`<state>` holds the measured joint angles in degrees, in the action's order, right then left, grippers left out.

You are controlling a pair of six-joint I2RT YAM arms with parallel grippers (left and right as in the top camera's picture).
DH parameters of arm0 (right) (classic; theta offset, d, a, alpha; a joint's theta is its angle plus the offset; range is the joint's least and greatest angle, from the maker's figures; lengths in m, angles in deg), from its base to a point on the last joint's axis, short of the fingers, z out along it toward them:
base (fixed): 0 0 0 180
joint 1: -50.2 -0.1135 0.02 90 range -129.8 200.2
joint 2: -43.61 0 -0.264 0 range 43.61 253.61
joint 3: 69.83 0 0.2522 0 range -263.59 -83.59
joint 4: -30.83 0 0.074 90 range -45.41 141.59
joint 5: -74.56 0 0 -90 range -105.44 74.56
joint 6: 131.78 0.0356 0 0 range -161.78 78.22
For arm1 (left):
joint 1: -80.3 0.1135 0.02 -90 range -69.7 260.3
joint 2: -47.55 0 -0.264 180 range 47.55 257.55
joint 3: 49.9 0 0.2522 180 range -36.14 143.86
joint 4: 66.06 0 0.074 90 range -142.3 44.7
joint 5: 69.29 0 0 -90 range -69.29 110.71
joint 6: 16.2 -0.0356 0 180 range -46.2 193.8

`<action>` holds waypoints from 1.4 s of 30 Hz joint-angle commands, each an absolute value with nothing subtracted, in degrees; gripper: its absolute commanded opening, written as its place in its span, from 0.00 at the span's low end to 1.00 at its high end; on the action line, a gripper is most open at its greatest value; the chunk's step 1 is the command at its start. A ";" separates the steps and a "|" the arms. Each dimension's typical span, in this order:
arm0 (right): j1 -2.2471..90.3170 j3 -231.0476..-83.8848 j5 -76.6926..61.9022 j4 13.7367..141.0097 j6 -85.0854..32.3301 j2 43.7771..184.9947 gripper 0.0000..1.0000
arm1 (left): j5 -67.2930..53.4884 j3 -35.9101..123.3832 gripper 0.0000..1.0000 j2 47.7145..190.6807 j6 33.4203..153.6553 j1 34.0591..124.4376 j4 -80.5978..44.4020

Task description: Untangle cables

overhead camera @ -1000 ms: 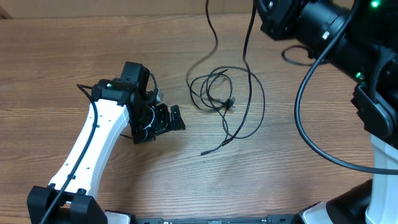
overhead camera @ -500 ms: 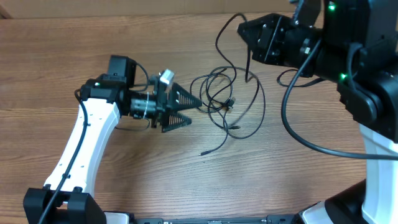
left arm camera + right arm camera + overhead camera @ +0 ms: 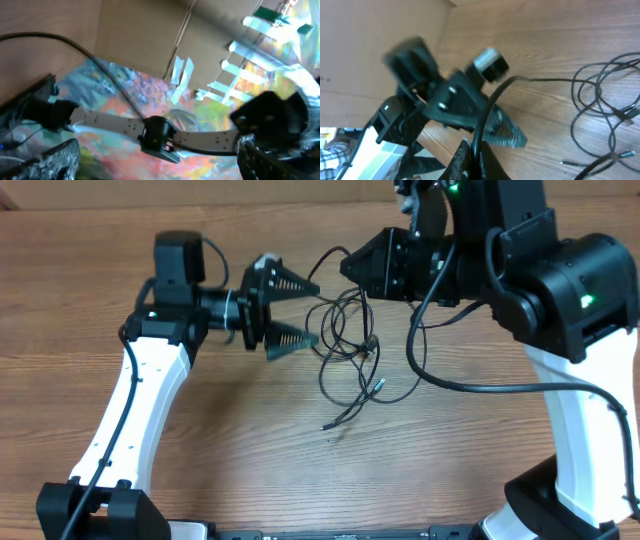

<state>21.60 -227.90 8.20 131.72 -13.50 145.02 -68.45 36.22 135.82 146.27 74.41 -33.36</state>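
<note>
Your left gripper [image 3: 314,313] has lifted and swung toward the far side since a second ago, its jaws spread wide just left of the cables [image 3: 345,345]. Your right gripper [image 3: 348,266] has come in closer, pinched narrow on one strand. The other loops lie loose on the wooden table [image 3: 200,430].

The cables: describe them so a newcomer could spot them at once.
On the wooden table, look centre, beside the open left gripper. The cables lie there as thin black overlapping loops with small plug ends, far thinner than the arm cords.
</note>
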 commanded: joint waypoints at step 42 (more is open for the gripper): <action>15.76 -227.92 4.99 126.15 -14.64 146.61 0.04 | -55.73 40.31 0.32 135.19 193.26 75.00 -80.84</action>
<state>16.29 -227.83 5.93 126.30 -14.14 146.92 -55.93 39.61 135.36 193.68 75.15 -80.60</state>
